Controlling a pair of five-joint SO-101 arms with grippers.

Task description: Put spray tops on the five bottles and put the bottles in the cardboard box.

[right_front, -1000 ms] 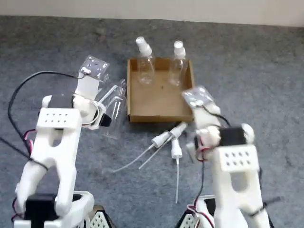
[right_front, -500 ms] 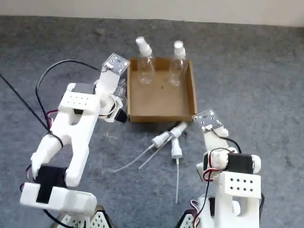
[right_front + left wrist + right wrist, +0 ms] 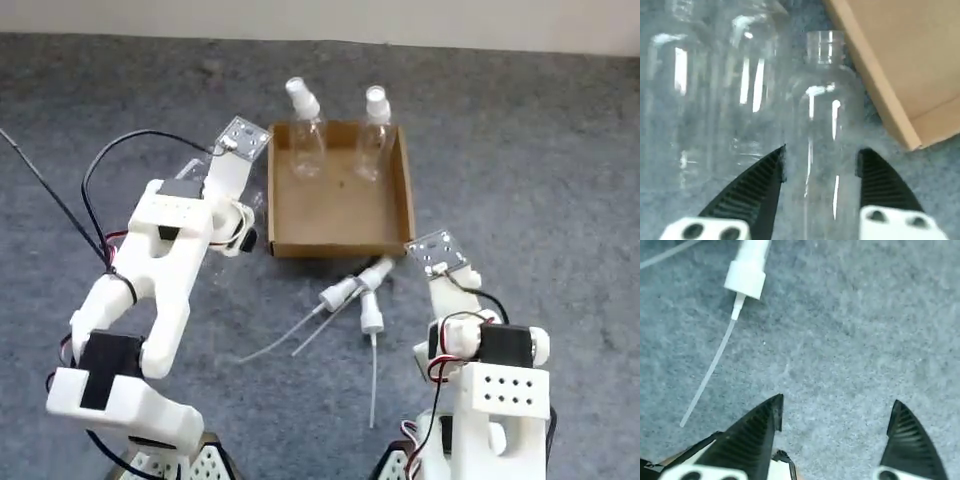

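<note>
Two clear bottles with white spray tops [image 3: 305, 130] [image 3: 372, 135] stand at the far side of the cardboard box [image 3: 340, 215]. Capless clear bottles lie on the carpet left of the box; one bottle [image 3: 822, 130] lies between the open fingers of my left gripper [image 3: 821, 157] [image 3: 245, 225], and a second bottle [image 3: 705, 90] lies beside it. Three loose spray tops [image 3: 340, 292] [image 3: 375, 272] [image 3: 371, 315] with long tubes lie in front of the box. My right gripper [image 3: 835, 412] [image 3: 440, 255] hangs open over bare carpet near one spray top [image 3: 747, 270].
Grey carpet covers the whole table. The box's near left corner [image 3: 910, 135] sits close to the left gripper's right finger. The left arm's body covers most of the lying bottles in the high view. Black cables loop at the left.
The left arm swung in over the lying bottles beside the box and settled lower. The right arm pulled back from the box's front corner, then stayed still.
</note>
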